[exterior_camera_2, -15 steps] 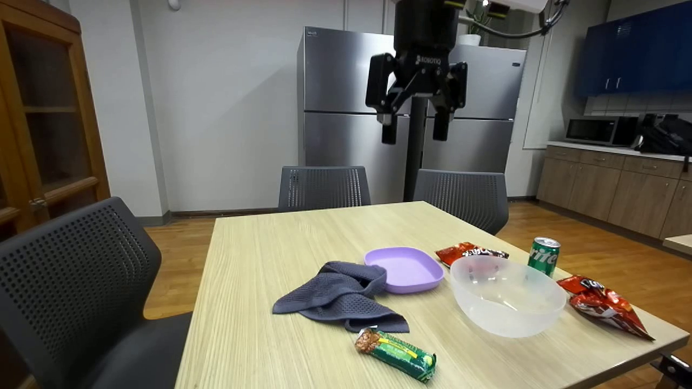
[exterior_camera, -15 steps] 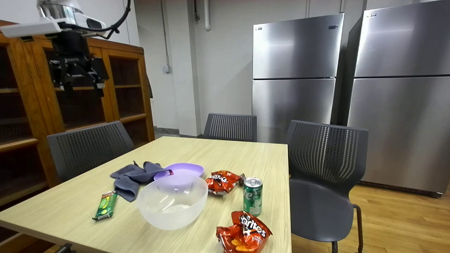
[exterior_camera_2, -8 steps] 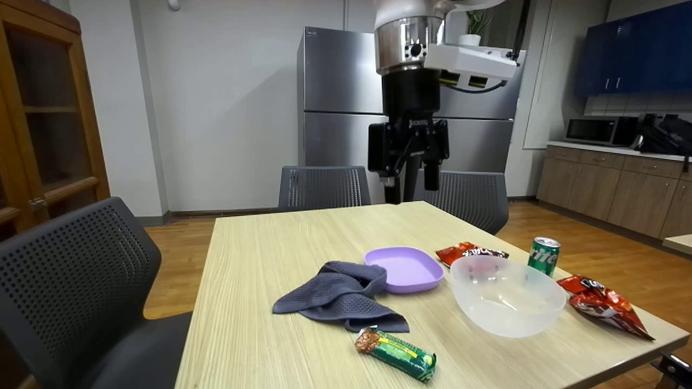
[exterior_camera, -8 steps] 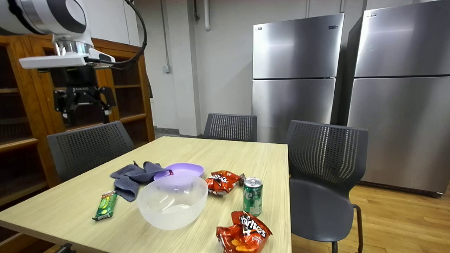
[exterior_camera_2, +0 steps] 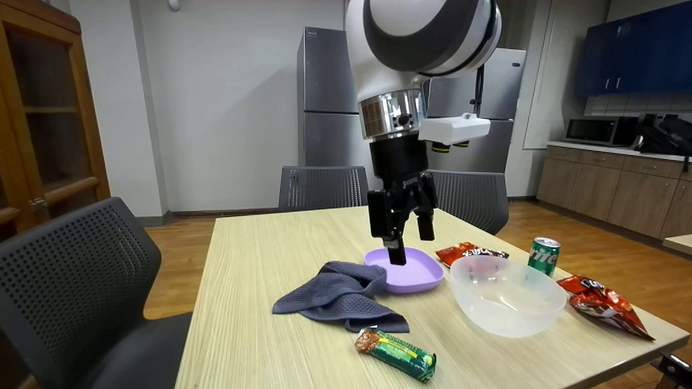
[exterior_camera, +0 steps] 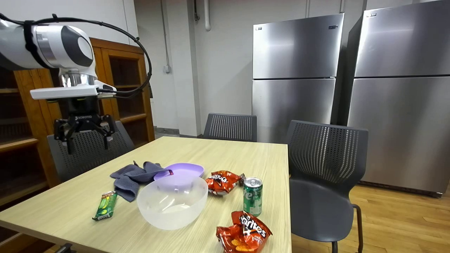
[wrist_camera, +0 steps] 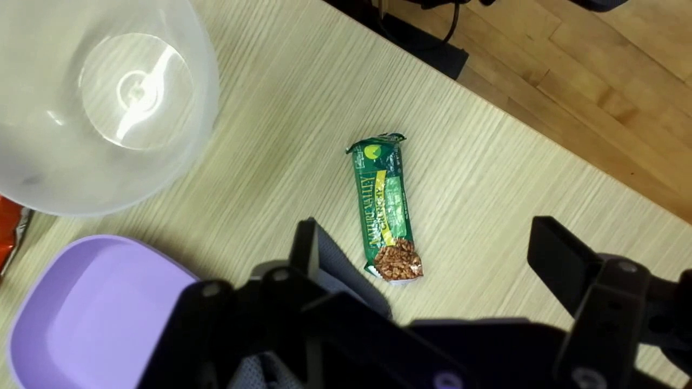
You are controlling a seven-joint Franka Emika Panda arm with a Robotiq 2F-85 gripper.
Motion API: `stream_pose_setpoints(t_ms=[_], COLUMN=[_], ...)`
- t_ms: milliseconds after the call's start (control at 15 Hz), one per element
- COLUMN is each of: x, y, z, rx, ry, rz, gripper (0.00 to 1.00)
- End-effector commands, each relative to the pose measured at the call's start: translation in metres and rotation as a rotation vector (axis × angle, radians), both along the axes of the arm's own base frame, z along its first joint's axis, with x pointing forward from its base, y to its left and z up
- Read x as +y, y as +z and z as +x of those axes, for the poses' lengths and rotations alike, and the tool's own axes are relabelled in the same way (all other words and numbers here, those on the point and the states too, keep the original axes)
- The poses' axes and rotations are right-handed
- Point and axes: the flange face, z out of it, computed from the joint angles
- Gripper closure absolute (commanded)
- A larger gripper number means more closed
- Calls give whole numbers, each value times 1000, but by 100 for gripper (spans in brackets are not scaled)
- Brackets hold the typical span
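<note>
My gripper (exterior_camera: 88,146) is open and holds nothing. It hangs above the table, fingers pointing down, and shows in an exterior view (exterior_camera_2: 412,246) in front of the purple plate (exterior_camera_2: 416,273). In the wrist view the fingers (wrist_camera: 427,246) are spread wide. A green granola bar (wrist_camera: 384,200) lies on the table just beyond and between the fingertips, apart from them; it also shows in both exterior views (exterior_camera: 105,206) (exterior_camera_2: 397,354). A dark grey cloth (exterior_camera_2: 346,297) lies crumpled beside the bar, partly hidden behind a finger in the wrist view (wrist_camera: 345,264).
A translucent bowl (exterior_camera: 168,218) stands beside the plate. Two red chip bags (exterior_camera: 222,182) (exterior_camera: 248,232) and a green can (exterior_camera: 252,198) are on the bowl's far side from the bar. Dark chairs (exterior_camera: 230,128) (exterior_camera_2: 75,281) surround the table (exterior_camera_2: 254,259). A wooden cabinet (exterior_camera: 123,70) stands behind.
The arm has come down steadily, bringing my open gripper from high above to much nearer the table. It drifted slightly sideways. The objects on the table have not moved.
</note>
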Motion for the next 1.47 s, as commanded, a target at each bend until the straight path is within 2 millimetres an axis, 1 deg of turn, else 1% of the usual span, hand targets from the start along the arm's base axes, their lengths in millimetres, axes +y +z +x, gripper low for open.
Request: stream_pose_setpoints(t_ms=[0,67,1067,1200,1400], x=[0,0,-1,1,6], y=[-4,-7,-7,-16,-38], z=[0,0,1,1,4], rx=[10,15,14,5,7], ry=[0,-1,-4,23,83], rz=[-2,-3,-3,-27,-52], gripper=[0,0,0,0,0])
